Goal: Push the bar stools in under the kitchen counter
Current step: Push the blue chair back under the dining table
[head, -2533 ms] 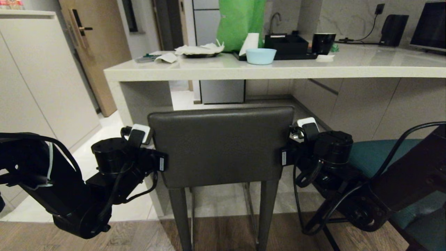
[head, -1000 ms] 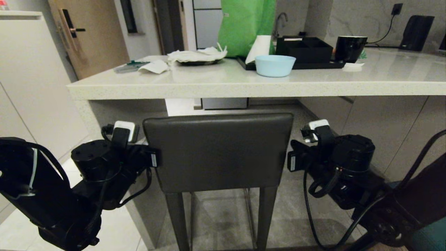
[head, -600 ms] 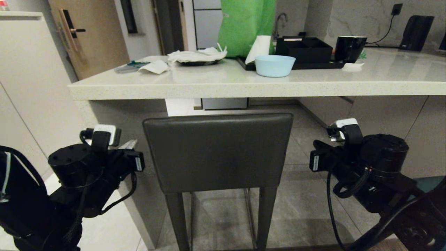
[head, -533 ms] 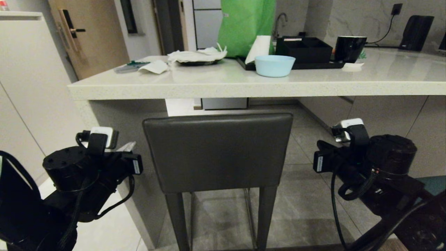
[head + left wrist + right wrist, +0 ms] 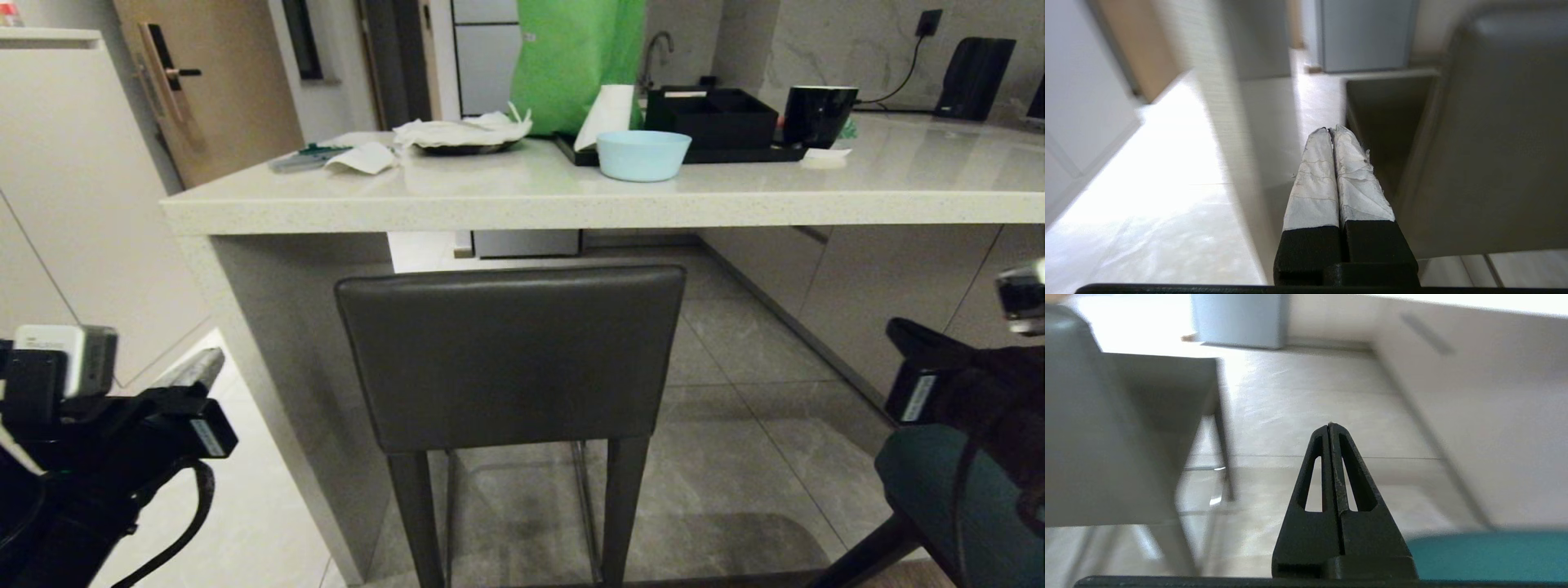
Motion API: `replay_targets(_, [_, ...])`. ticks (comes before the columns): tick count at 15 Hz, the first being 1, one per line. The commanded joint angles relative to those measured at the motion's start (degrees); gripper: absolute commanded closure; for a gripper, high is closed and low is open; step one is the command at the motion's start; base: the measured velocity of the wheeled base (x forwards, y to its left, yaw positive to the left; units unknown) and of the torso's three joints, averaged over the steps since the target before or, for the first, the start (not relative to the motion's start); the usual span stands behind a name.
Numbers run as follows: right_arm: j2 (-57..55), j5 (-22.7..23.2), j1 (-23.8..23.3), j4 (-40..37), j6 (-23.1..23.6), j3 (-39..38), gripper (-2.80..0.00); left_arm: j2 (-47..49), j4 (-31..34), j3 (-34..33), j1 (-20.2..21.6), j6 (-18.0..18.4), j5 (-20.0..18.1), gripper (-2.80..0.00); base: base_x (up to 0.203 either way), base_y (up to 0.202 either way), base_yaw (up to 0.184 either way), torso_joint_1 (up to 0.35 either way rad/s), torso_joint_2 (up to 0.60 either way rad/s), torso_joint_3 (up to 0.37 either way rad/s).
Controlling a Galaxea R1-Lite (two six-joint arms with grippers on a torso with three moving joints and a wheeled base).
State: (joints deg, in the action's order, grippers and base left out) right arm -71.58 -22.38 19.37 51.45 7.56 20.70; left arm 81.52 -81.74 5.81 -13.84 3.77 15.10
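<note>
Left claw (image 5: 1331,134), its white-taped fingers pressed together on nothing, hangs low at the robot's left, well apart from the dark grey boxy square-backed stool (image 5: 510,355). Right claw (image 5: 1329,428), black fingers likewise pressed together and empty, sits low at the right, clear of that stool and just above the teal padded stool (image 5: 955,498) at the lower right corner. The grey stool stands centred before the robot, its back just below the front edge of the thick off-white speckled stone worktop (image 5: 522,214), legs on the grey tiled floor (image 5: 735,457). A pale blue bowl (image 5: 643,154) rests on the worktop.
</note>
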Motion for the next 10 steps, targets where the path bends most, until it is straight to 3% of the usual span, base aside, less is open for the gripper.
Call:
replay_targets(1, [12.6, -0.3, -3.3, -5.0, 1.0, -0.4, 0.0, -13.2, 5.2, -0.6, 0.3, 0.0, 0.7, 0.0, 0.0, 0.0, 0.0, 0.0, 0.0, 0.0])
replay_targets(3, [21.3, -0.4, -9.0, -9.4, 3.2, -1.5, 0.0, -26.9, 18.5, 1.2, 0.7, 0.0, 1.5, 0.0, 0.0, 0.0, 0.0, 0.0, 0.0, 0.0])
replay_targets(6, [33.7, -0.1, -14.2, -15.3, 4.7, -3.3, 0.0, -45.8, 40.2, 6.7, 6.5, -1.5, 1.1, 0.0, 0.0, 0.0, 0.0, 0.0, 0.0, 0.0])
replay_targets(10, [52.7, 0.8, -17.4, -34.5, 5.3, -2.8, 0.0, -67.8, 74.0, 15.5, 11.4, -2.5, -2.0, 0.0, 0.0, 0.0, 0.0, 0.0, 0.0, 0.0])
